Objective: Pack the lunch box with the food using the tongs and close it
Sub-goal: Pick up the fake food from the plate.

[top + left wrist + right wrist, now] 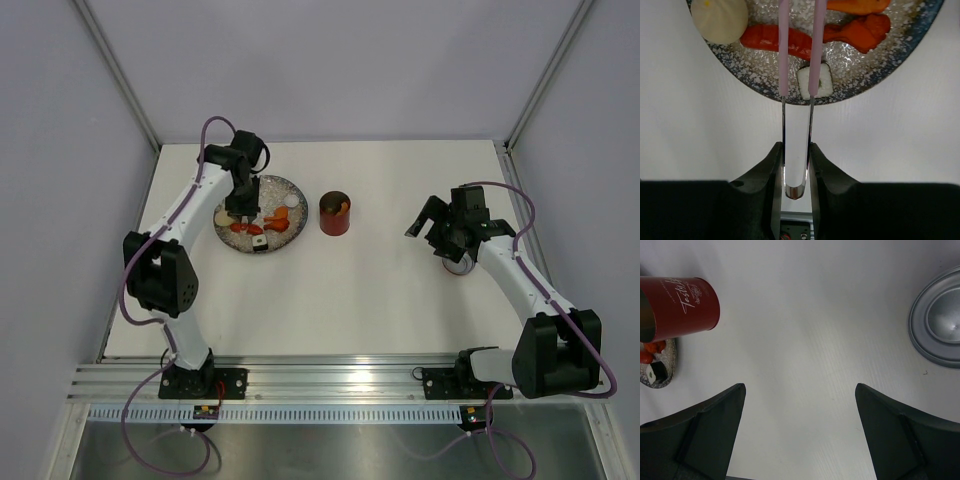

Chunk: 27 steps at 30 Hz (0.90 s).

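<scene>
My left gripper (796, 147) is shut on the joined end of the pale pink tongs (783, 60). Their two arms reach out over the speckled plate (765, 70), tips cut off by the frame's top edge. One arm lies across a white roll piece (826, 82). More food lies on the plate: a white dumpling (720, 20), a red piece (765, 37) and an orange-red piece (860, 31). The red lunch box (336, 214) stands open right of the plate (281, 186), something orange inside. Its lid (937, 320) lies silver side up. My right gripper (800, 390) is open and empty above bare table.
The white table is bounded by grey walls and metal corner posts at the back. A metal rail (330, 375) holding both arm bases runs along the near edge. The right arm (520, 280) bends over the table's right side.
</scene>
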### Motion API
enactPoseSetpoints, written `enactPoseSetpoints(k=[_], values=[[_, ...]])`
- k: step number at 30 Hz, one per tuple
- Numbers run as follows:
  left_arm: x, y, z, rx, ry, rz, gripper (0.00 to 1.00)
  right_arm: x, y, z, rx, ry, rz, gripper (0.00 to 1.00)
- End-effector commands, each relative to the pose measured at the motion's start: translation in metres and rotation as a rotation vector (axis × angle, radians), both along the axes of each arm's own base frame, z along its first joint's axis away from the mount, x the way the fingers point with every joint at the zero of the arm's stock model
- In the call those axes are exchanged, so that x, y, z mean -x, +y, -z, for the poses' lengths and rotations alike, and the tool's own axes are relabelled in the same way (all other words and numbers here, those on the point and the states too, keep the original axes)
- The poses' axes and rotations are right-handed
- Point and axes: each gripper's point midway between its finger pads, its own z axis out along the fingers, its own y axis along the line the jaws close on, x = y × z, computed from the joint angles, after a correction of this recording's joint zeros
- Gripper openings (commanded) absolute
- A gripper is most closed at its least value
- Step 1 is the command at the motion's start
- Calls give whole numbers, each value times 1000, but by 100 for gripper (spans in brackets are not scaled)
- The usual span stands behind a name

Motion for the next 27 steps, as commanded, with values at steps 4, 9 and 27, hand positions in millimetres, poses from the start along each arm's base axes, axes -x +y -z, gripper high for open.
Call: enactPoseSetpoints(k=[4,9,27], values=[[-24,23,10,-36,3,-57,24,-7,5,-10,-17,-43,-19,99],[-33,22,32,1,45,-80,24,-8,5,-7,-20,-39,-18,100],[-29,30,69,-60,135,-108,34,-9,6,-4,-22,-33,-20,99]])
